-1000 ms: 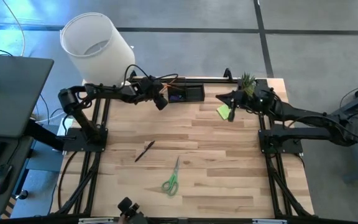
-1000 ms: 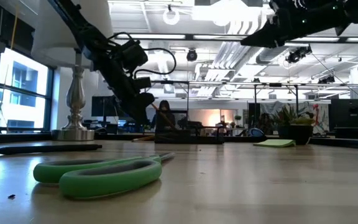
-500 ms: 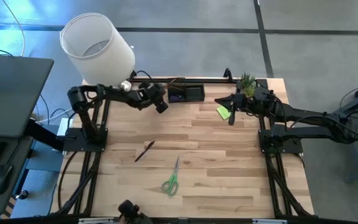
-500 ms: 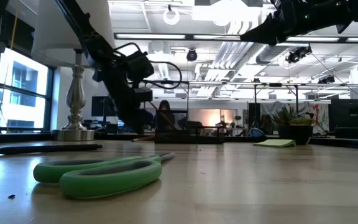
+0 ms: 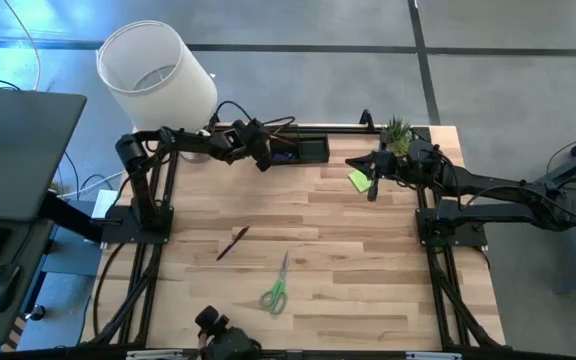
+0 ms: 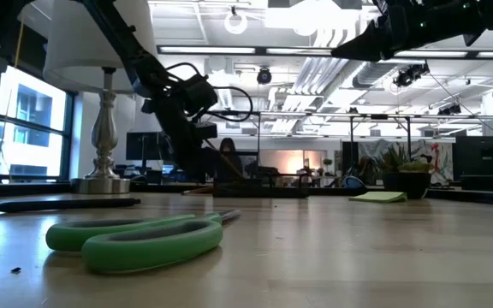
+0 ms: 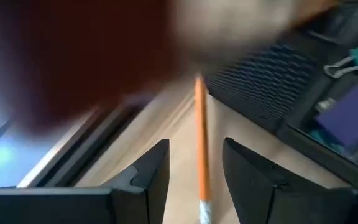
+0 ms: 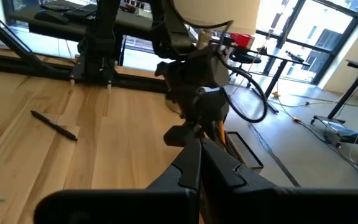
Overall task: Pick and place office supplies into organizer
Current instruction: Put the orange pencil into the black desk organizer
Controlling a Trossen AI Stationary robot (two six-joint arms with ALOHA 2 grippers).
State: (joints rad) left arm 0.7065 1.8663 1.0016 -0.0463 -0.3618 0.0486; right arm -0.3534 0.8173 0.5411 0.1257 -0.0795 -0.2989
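Note:
My left gripper is open at the left end of the black organizer, low over the table. An orange pencil runs between its fingers with a gap on either side, its far end toward the organizer's mesh wall. A purple block lies inside the organizer. My right gripper is shut and hovers above the lime-green sticky-note pad, raised well off the table. A dark pen and the green-handled scissors lie flat mid-table.
A white-shaded lamp stands at the far left corner, behind the left arm. A small potted plant sits at the far right corner beside the right arm. A blue binder clip lies in the organizer. Bare wood stretches across much of the table's near half.
My left arm has swung so that its gripper has moved down and a little toward the organizer at the far edge. The right gripper has stayed over the sticky-note pad.

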